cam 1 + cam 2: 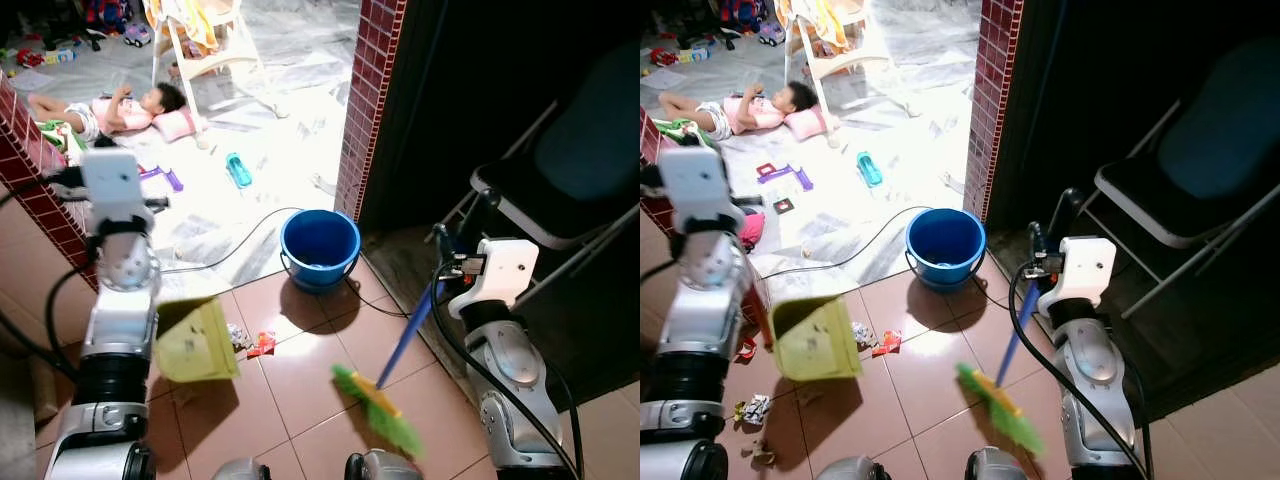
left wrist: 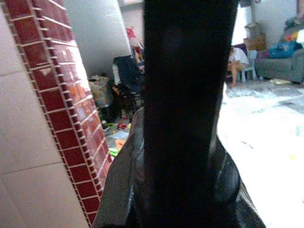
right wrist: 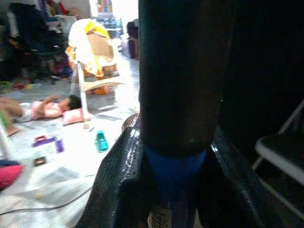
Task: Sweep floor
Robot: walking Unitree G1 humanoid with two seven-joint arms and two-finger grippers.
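While your right gripper (image 3: 173, 156) clamps the blue-handled green-bristled broom (image 1: 385, 405), bristles over brown floor tiles (image 1: 310, 375), your left gripper (image 2: 183, 156) appears closed on the yellow plastic dustpan's (image 1: 197, 343) dark handle. Small red litter scraps (image 1: 255, 345) lie beside it.

Your right gripper (image 3: 173, 156) is clamped around the blue broom handle (image 1: 408, 335), its arm bent and raised just beside the handle's top. Your left gripper (image 2: 185, 180) grips a black shaft, its arm upright, well left of that handle.
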